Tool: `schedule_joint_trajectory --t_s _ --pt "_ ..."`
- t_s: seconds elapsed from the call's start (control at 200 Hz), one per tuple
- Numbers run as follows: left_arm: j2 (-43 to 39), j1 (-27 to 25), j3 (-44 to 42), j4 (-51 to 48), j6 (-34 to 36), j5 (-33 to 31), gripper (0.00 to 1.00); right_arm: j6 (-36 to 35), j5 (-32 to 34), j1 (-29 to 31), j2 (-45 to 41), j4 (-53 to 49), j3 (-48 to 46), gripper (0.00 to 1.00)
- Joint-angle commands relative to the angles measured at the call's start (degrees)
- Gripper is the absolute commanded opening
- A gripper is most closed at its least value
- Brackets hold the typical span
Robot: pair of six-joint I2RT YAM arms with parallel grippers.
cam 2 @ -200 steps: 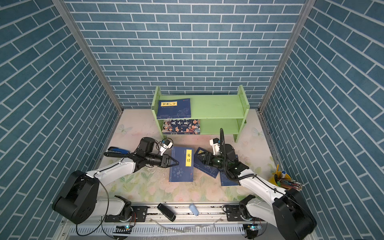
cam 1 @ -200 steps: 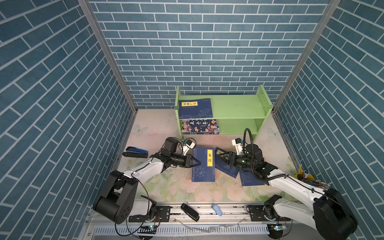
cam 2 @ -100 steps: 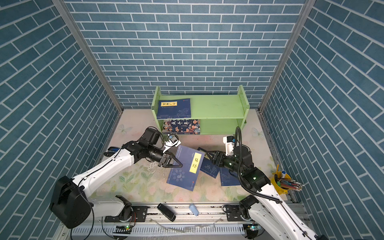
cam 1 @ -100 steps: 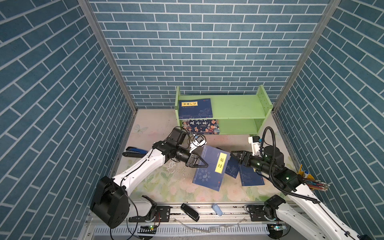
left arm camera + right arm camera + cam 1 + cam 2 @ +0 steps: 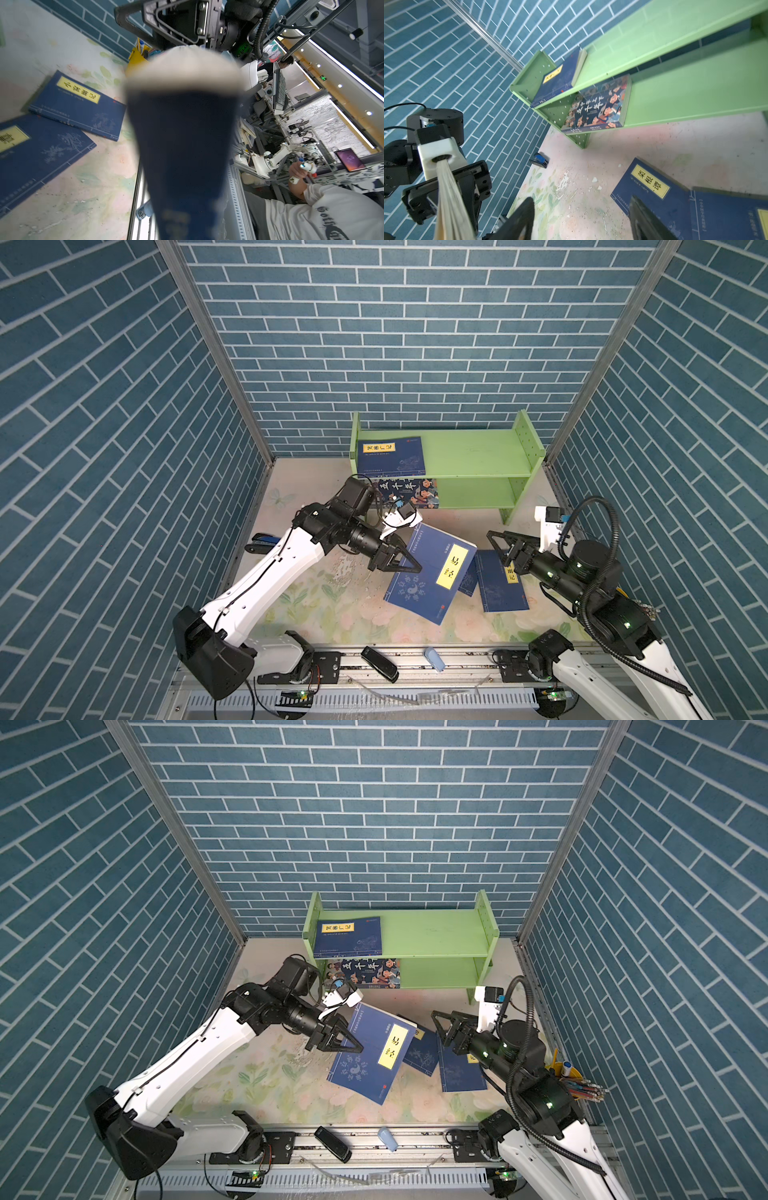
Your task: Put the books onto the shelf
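That navy book [image 5: 432, 572] looks thick and stiff, so I'd guess it stays flat if you grab near the spine. It hangs tilted over the middle of the worktop [image 5: 316, 605], pinched at one long edge by the left gripper [image 5: 397, 563]. The right gripper [image 5: 497, 549] gapes empty above two floor books [image 5: 500, 589] toward the right edge, and the shelf [image 5: 478, 452] is at the back edge.
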Motion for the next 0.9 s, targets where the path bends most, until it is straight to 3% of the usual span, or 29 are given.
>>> schedule_joint_trajectory --t_s 0.0,0.235,0.48,0.72,0.89 --pt "0.1 -0.1 5.5 0.9 1.3 -4.9 0.0 -2.8 2.0 -0.1 -1.0 0.1 2.3 0.75" --pt "3.5 0.2 16.0 4.6 -1.9 -12.3 0.03 -1.9 -5.9 -0.1 0.7 6.1 4.8 0.76" --pt "7.2 2.7 20.5 10.3 -8.2 -18.9 0.05 0.2 -16.6 -0.1 5.8 13.3 6.5 0.77" --pt "8.6 8.9 25.1 14.8 -14.1 -14.3 0.06 3.8 -26.2 0.0 10.9 24.3 5.4 0.77" --pt "6.9 13.0 23.6 23.3 -23.9 -13.4 0.05 9.0 -29.1 0.7 14.6 36.2 1.9 0.78"
